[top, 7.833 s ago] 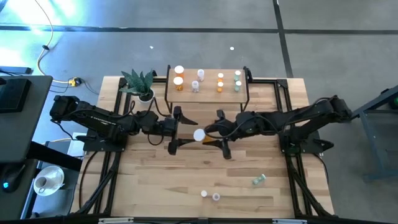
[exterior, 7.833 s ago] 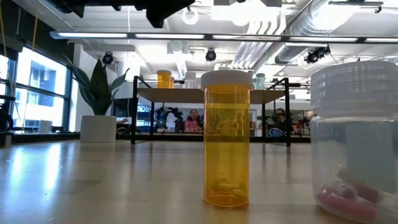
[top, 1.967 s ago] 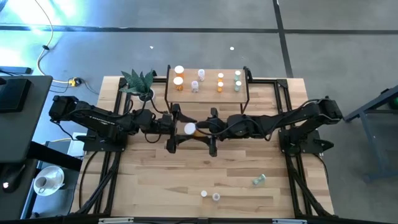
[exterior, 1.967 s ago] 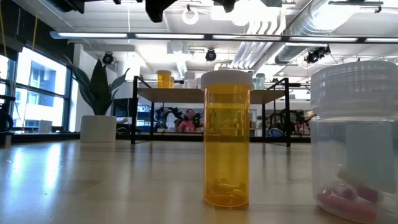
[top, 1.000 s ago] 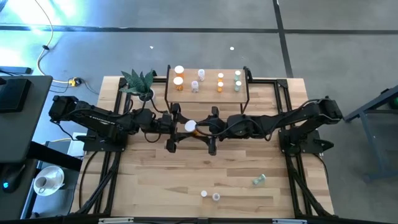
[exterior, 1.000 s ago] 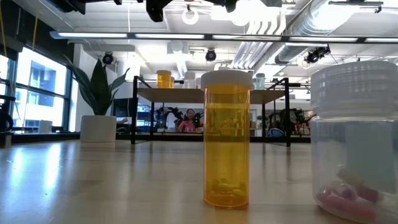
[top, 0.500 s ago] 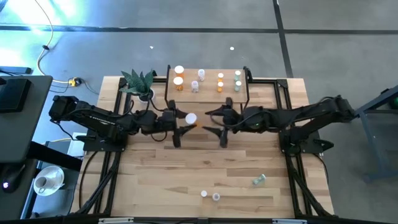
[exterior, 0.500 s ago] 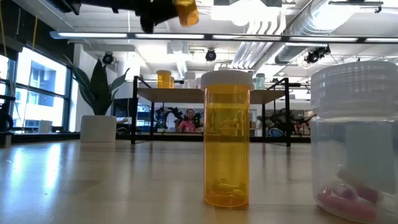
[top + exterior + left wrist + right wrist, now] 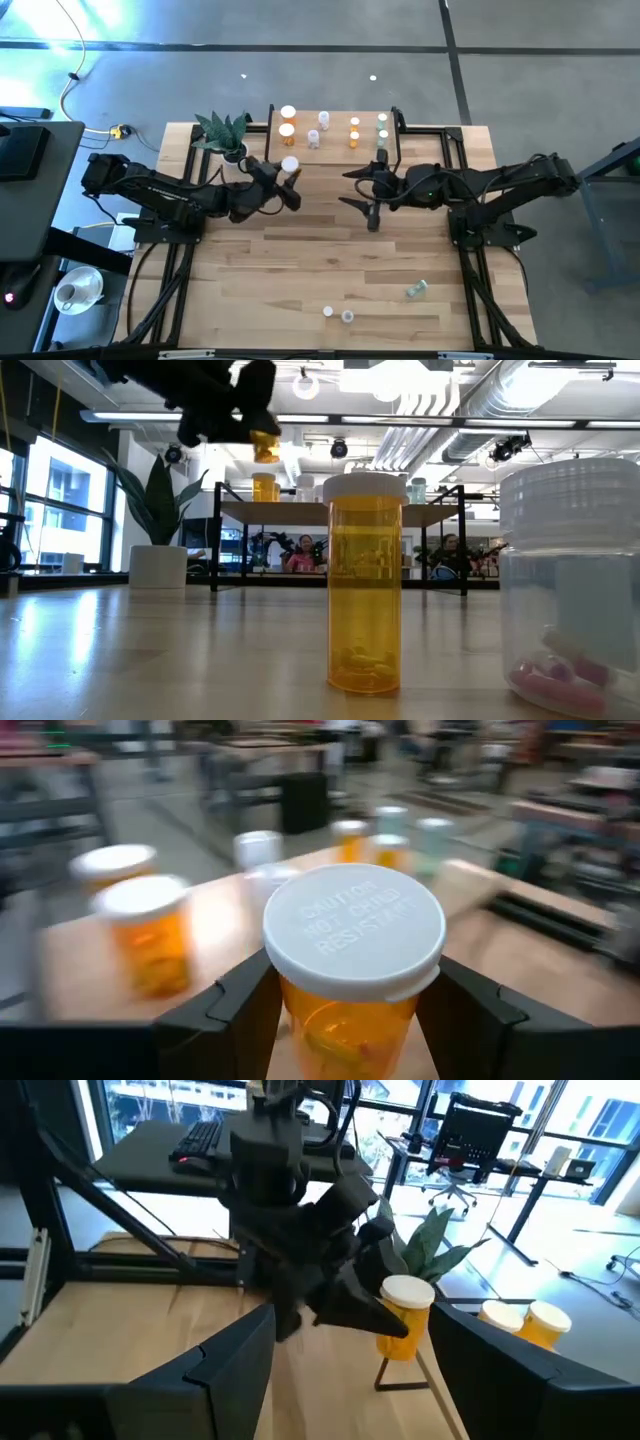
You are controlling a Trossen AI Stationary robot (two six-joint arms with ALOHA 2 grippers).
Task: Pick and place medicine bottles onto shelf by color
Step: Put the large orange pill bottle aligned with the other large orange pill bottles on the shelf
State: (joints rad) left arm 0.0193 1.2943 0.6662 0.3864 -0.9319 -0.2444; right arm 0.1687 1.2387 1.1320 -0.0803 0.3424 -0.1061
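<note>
orange plastic with a broad white cap, the medicine bottle rides clamped by its body in the left hand just before the shelf, probably light, stiff and slick, while the right hand hangs apart nearby.

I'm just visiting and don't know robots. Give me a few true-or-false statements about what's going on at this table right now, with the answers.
1. The left gripper holds an orange white-capped pill bottle. True.
2. The right gripper also holds a bottle. False: its fingers are open and empty.
3. The small light-wood shelf on black legs holds no bottles. False: several stand on it.
4. A potted green plant stands beside the shelf. True.
5. A pale green bottle lies on the tabletop. True.
</note>
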